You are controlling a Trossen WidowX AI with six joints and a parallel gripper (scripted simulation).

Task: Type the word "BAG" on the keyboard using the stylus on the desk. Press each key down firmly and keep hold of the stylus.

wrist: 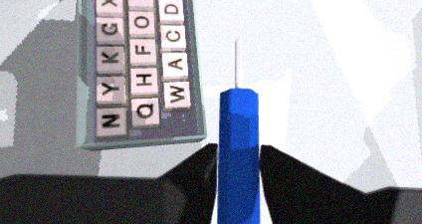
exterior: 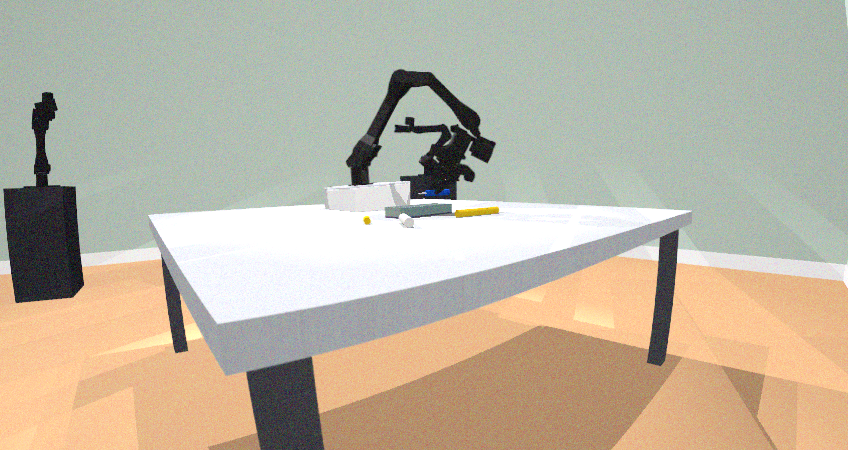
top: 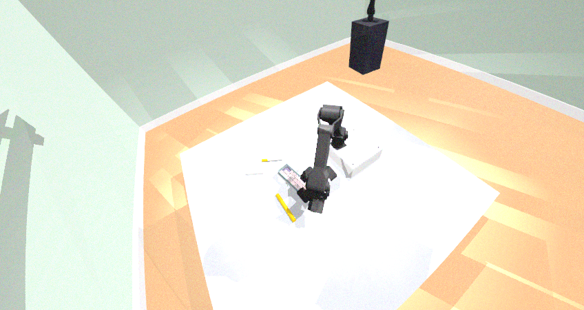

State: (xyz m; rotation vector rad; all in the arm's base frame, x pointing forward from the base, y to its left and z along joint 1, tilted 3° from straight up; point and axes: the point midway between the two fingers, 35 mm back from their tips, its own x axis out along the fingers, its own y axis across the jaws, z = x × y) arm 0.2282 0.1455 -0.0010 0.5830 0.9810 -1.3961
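My gripper [exterior: 441, 188] [wrist: 238, 153] is shut on the blue stylus [exterior: 438, 192] [wrist: 239, 121] and holds it above the table. The stylus's thin pale tip points toward the top of the wrist view, to the right of the keyboard [top: 291, 177] [exterior: 418, 210] [wrist: 181, 129]. The tip does not overlap any key in that view. The keyboard has a grey-green case and pale keys. The A key [wrist: 175, 64] and the G key [wrist: 109, 29] show in the wrist view; the B key is not in that view. In the top view the arm hides the stylus and part of the keyboard.
A thick yellow pen [top: 285, 207] [exterior: 477, 212] lies near the keyboard. A yellow-handled tool [top: 264, 160] [exterior: 366, 220] and a white one [top: 253, 173] [exterior: 406, 220] lie on its other side. A white box [top: 362, 163] [exterior: 365, 197] stands by the arm's base.
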